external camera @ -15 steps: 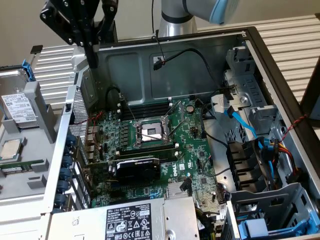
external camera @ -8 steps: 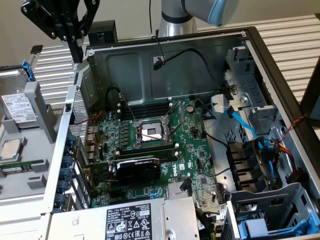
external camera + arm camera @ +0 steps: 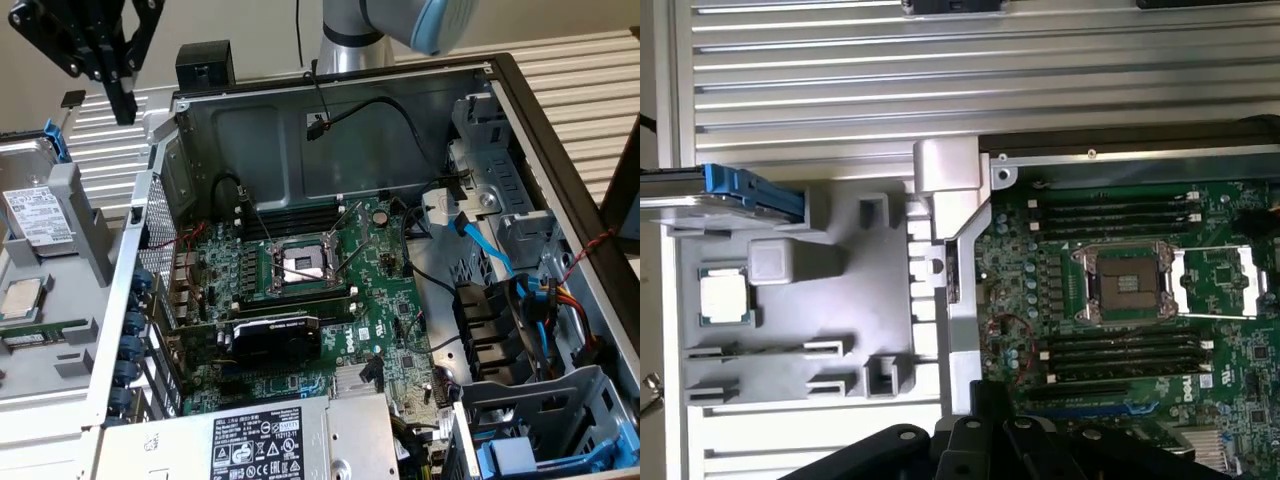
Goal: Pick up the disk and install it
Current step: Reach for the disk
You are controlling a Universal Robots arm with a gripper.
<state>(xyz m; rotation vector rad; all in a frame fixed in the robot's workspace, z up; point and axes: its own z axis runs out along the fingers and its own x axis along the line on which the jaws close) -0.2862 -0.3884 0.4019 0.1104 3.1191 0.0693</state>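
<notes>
We're on a ribbed silver aluminium bench top (image 3: 590, 90), long parallel slats with dark grooves between. It shows at both the exterior view's left and right. Behind it is a plain beige wall (image 3: 215, 20). At the exterior view's right edge a dark upright panel (image 3: 626, 190) stands by the slats; we can't tell what it is. From the wrist view we get the bench's edge rail (image 3: 680, 100) with a pale strip just past it, floor or not we can't say. Light is soft and even, bright sheen on the slat ridges
</notes>
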